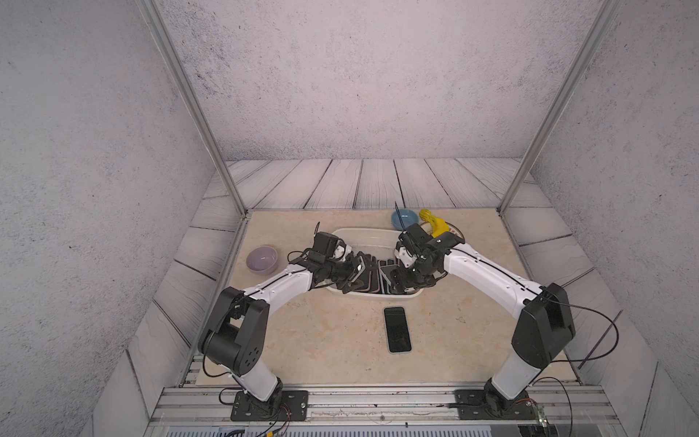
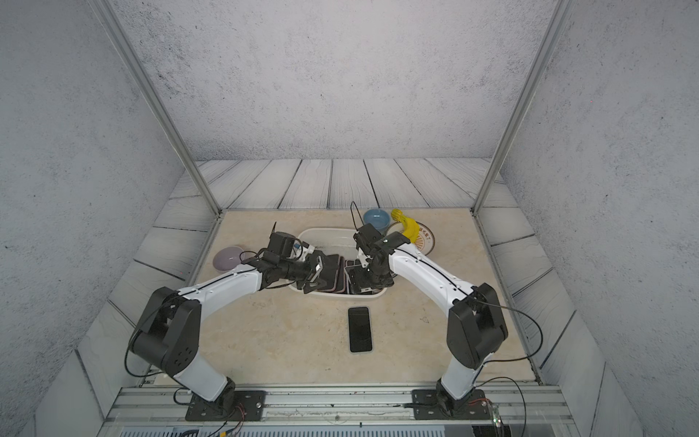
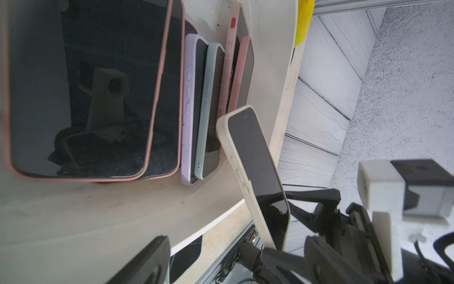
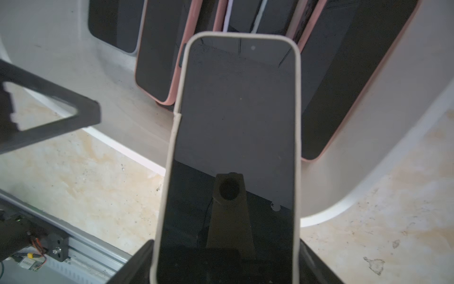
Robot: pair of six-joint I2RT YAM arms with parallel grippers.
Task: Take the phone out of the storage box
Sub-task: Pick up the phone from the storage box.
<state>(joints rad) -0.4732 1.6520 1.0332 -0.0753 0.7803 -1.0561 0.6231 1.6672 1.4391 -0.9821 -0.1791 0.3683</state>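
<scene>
Phone (image 4: 235,123): white case, dark screen. I hold it tilted, with its top end over the near right corner of the box.
Right gripper (image 4: 227,265): my right gripper is clamped on the lower end of the phone, one finger on each long side.
Box (image 1: 363,236): a white tub in the middle of the counter (image 1: 321,340), scuffed inside.
Other phones (image 3: 98,86): they lean on one another in a row inside the box. Their cases are pink, lilac and pale green.
Left gripper (image 1: 355,278): my left gripper has its jaws apart and holds nothing. It is over the near left part of the box, close to the row.
Flat phone (image 1: 397,329): lies screen up on the counter, near the front of the box.
Blue bowl (image 1: 404,218): just behind the box, on the right.
Lilac bowl (image 1: 261,259): left of the box, apart from it.
Banana (image 1: 435,223): yellow, on a plate (image 2: 425,242) beside the blue bowl.
</scene>
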